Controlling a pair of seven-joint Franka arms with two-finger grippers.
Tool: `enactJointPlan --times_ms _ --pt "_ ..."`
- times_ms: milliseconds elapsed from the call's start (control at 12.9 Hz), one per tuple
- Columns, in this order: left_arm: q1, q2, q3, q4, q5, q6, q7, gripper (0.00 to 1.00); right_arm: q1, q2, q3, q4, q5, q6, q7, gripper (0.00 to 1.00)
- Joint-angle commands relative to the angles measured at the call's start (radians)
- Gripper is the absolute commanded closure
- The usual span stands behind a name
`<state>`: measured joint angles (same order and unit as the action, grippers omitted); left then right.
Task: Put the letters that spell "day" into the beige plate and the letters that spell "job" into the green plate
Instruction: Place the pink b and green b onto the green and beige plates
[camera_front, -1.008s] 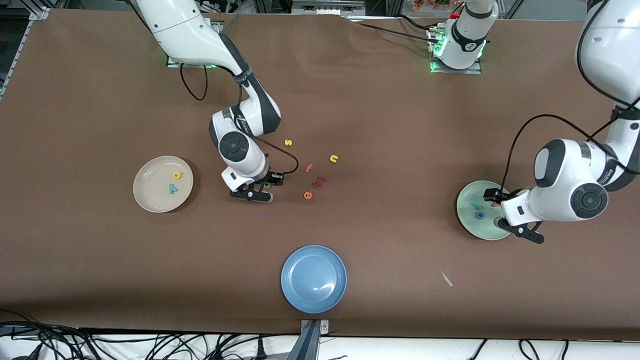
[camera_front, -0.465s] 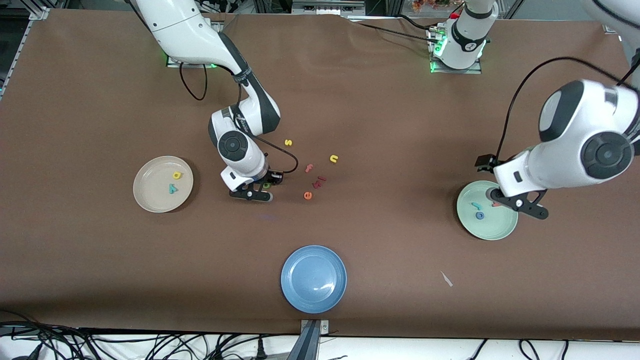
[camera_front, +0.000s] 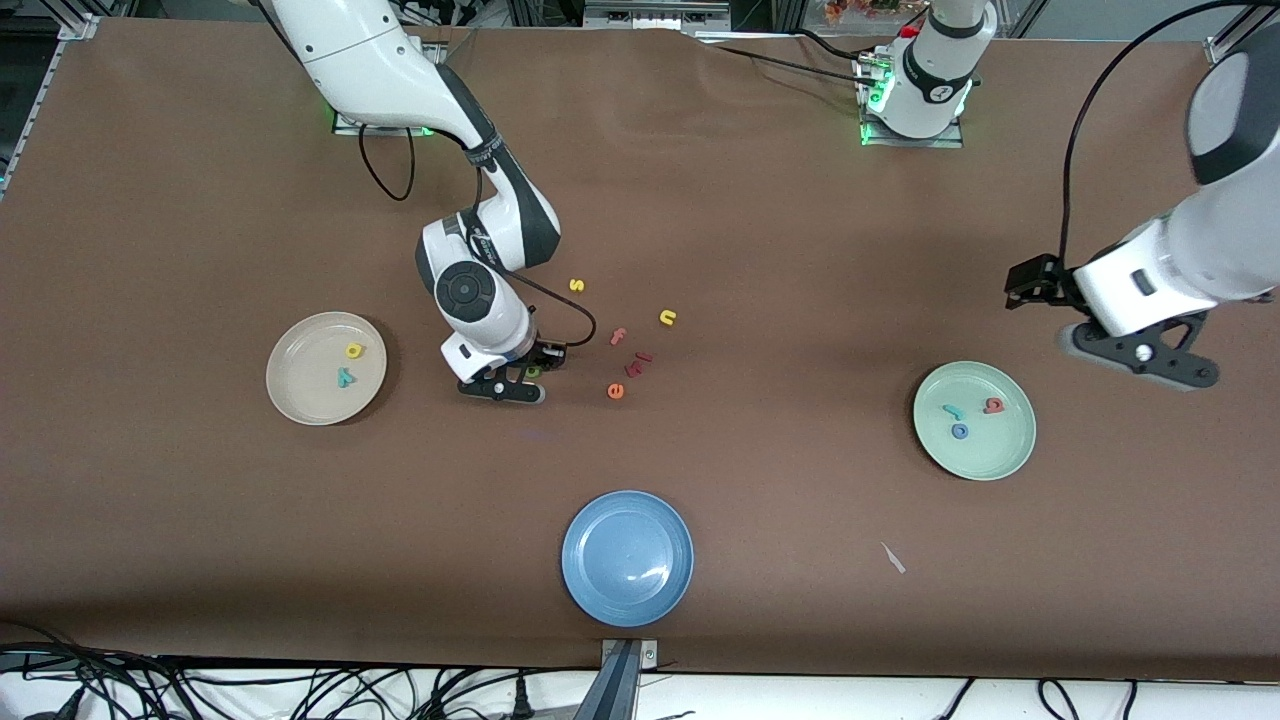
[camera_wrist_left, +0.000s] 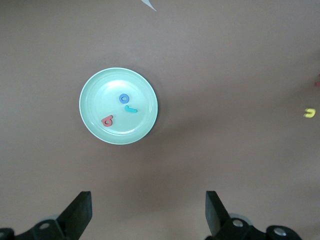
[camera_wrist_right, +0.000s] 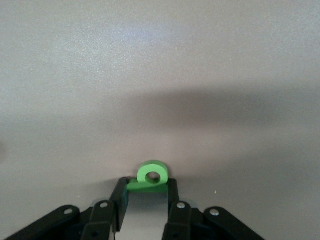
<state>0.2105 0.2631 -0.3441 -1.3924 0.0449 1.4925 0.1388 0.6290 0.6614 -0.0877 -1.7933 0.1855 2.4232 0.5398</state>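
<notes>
The olive-green "a" (camera_wrist_right: 152, 177) is clamped on the bench (camera_front: 760, 220) by the right gripper (camera_front: 515, 380). The left gripper (camera_front: 1150, 350), fingers spread, is held above the bench by the green plate (camera_front: 1010, 455), which contains "j" (camera_front: 954, 411), "o" (camera_front: 960, 431), "b" (camera_front: 993, 405). The "d" (camera_front: 353, 350) and "y" (camera_front: 345, 377) are seen in the beige plate (camera_front: 295, 395).

Open brown bench (camera_front: 760, 500) is seen between the beige plate (camera_front: 300, 400), the blue plate (camera_front: 627, 600) and the green plate (camera_front: 1000, 460). The middle is cluttered by loose letters (camera_front: 630, 362), with the right gripper (camera_front: 524, 378) low just beside them. The left gripper (camera_front: 1140, 352) is held up, clear of the green plate.
</notes>
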Motion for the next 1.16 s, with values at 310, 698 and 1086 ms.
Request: enactJointPlan --times_ms 310,698,1086 --pt "-0.183 -0.258 0.295 -0.321 -0.122 0.249 0.002 0.00 0.002 -0.032 -0.026 0.009 -0.003 -0.044 -0.032 0.79" --pt "-0.215 -0.328 0.297 -0.395 -0.042 0.244 -0.002 0.00 0.003 -0.146 -0.135 -0.066 -0.006 -0.170 -0.275 0.81" --pt "-0.217 -0.311 0.290 -0.356 -0.040 0.187 -0.008 0.00 0.003 -0.270 -0.273 -0.273 -0.008 -0.095 -0.550 0.81"
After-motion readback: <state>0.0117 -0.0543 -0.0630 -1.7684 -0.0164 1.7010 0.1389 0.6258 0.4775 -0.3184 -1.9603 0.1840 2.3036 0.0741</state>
